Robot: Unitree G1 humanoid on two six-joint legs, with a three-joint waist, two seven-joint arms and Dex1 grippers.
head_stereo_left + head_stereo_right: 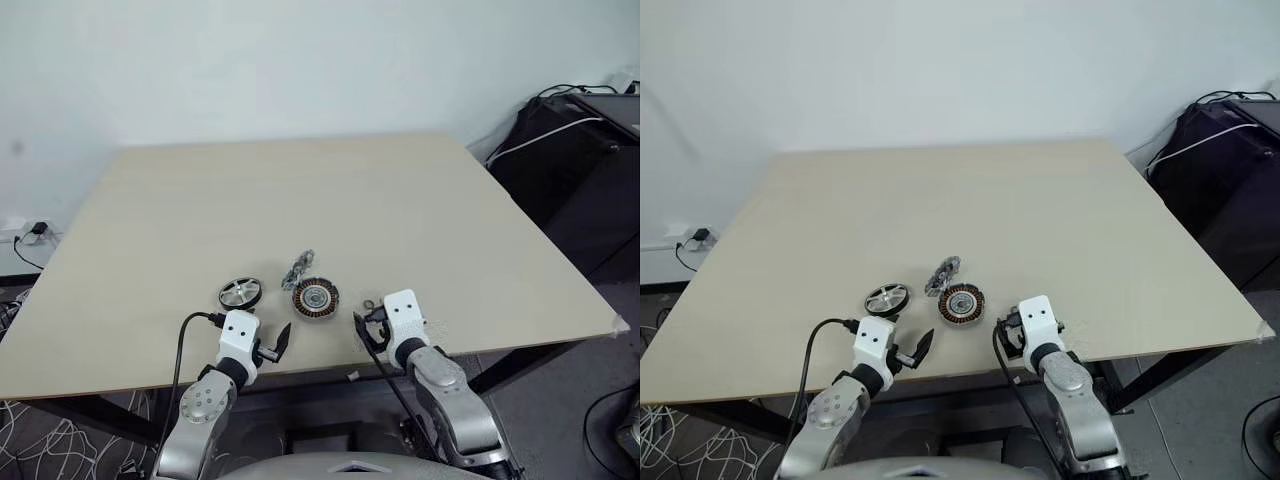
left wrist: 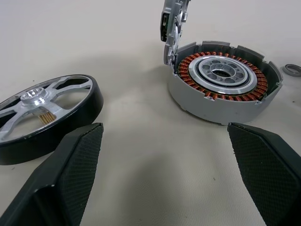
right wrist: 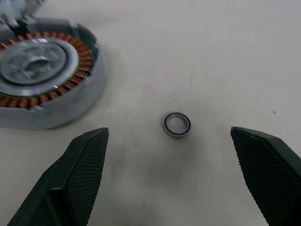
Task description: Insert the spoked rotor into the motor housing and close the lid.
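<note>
The spoked rotor (image 1: 240, 293) lies flat on the table, a silver wheel with a black rim (image 2: 44, 110). To its right sits the motor housing (image 1: 316, 298), its copper windings around a silver centre (image 2: 223, 77). Its lid (image 2: 171, 23) stands up open at the housing's far side. My left gripper (image 2: 164, 129) is open just in front of the gap between rotor and housing, touching neither. My right gripper (image 3: 169, 131) is open to the right of the housing, with nothing held.
A small metal ring (image 3: 177, 125) lies on the table between my right gripper's fingers (image 3: 84, 174), apart from the housing. The tan table (image 1: 400, 200) has its near edge right below my hands. Black bags and cables (image 1: 570, 150) stand off its right side.
</note>
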